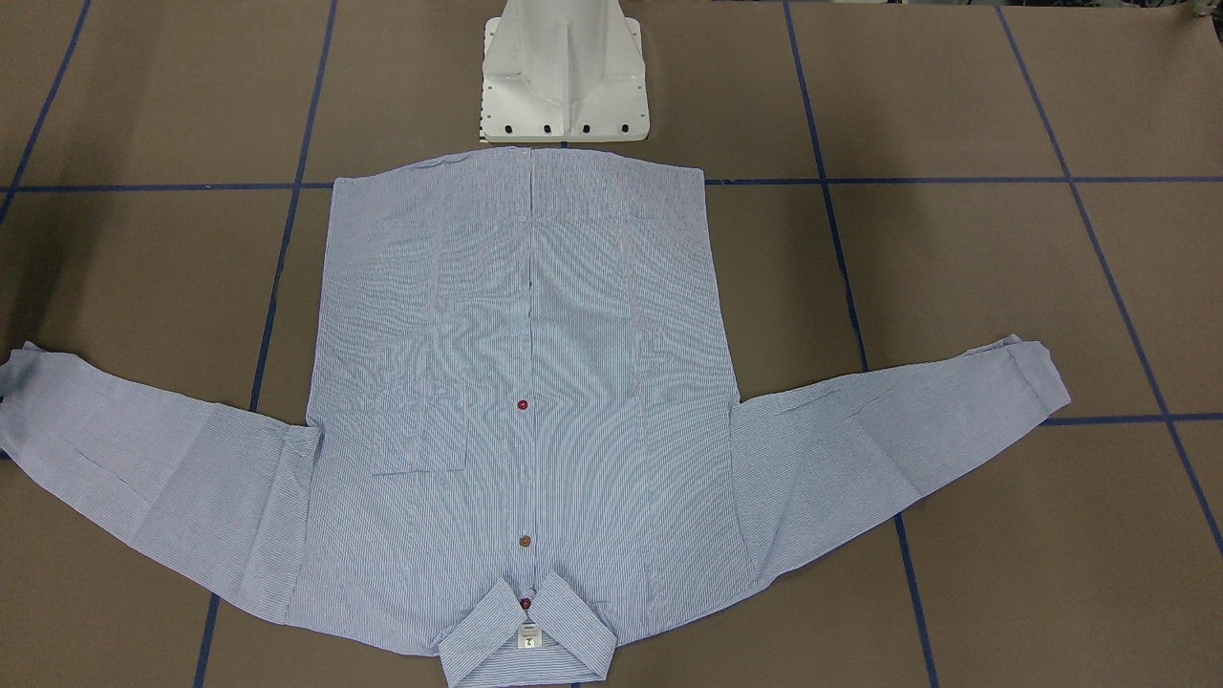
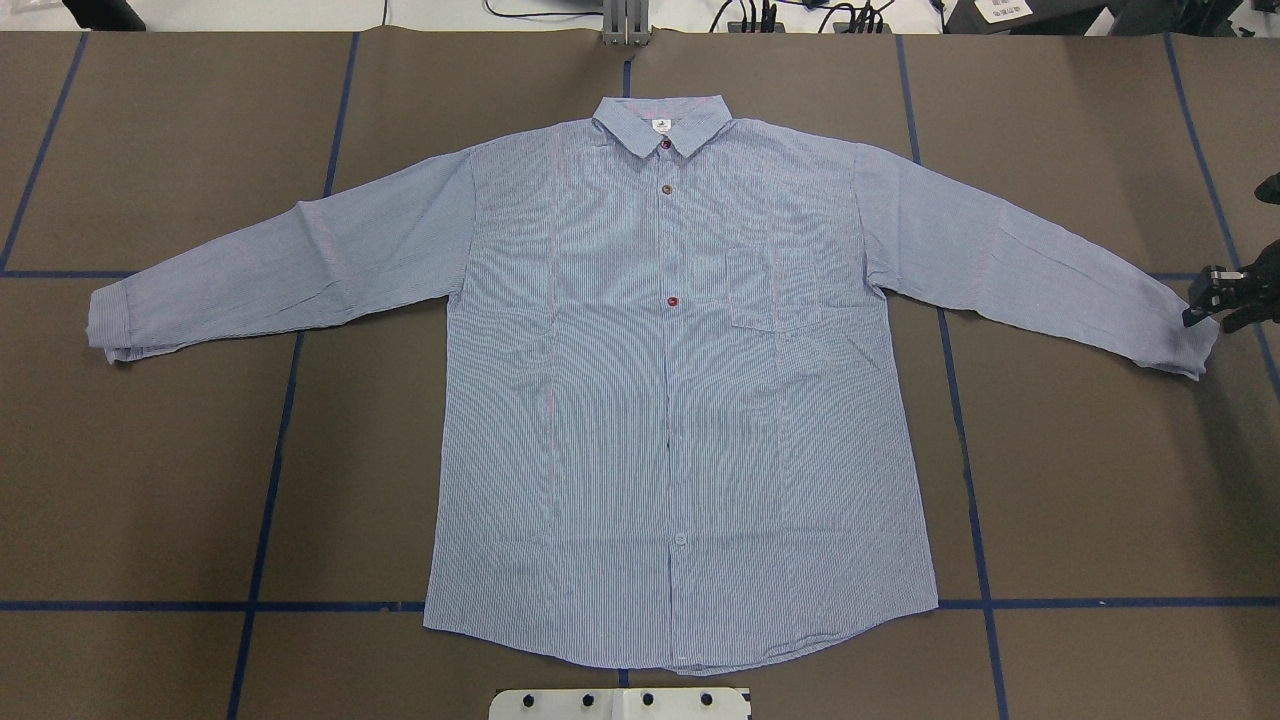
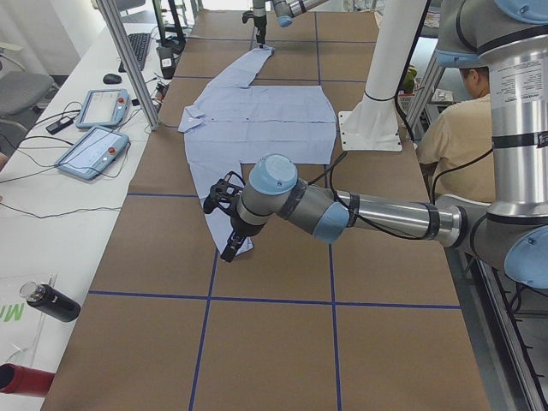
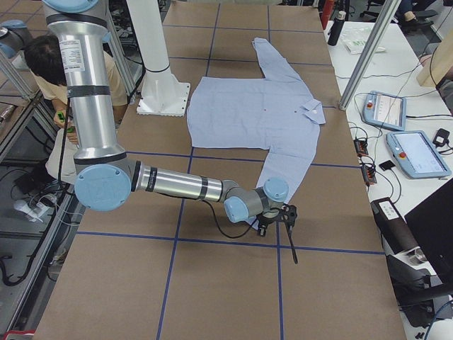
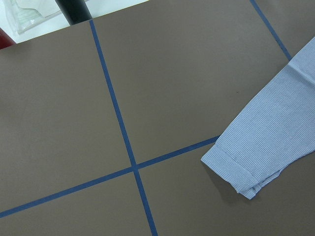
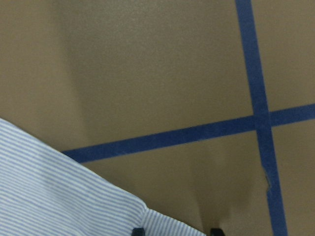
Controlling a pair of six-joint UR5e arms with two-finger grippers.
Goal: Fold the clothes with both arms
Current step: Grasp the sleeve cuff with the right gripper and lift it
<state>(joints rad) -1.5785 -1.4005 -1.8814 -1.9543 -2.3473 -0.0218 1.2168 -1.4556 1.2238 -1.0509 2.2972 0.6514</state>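
- The shirt lies flat and face up in the middle of the table. Its collar is at the far edge and both sleeves are spread wide.
- The right gripper is low at the right cuff. Its fingertips stand apart with nothing held. One tip is at the cuff's edge and the other is over bare table, so closing here may catch only a thin corner that slips out on lifting.
- The tips look close to the table, so pressing lower could scrape or snag its brown covering.
- The left gripper hovers near the left cuff. I cannot tell whether it is open or closed. Its wrist view shows the cuff off to one side, so a straight descent may miss it.
- If only one arm gets hold of a cuff, lifting would likely drag the body askew and wrinkle it.
- Pinching a single layer of a cuff could let the sleeve twist as it folds.
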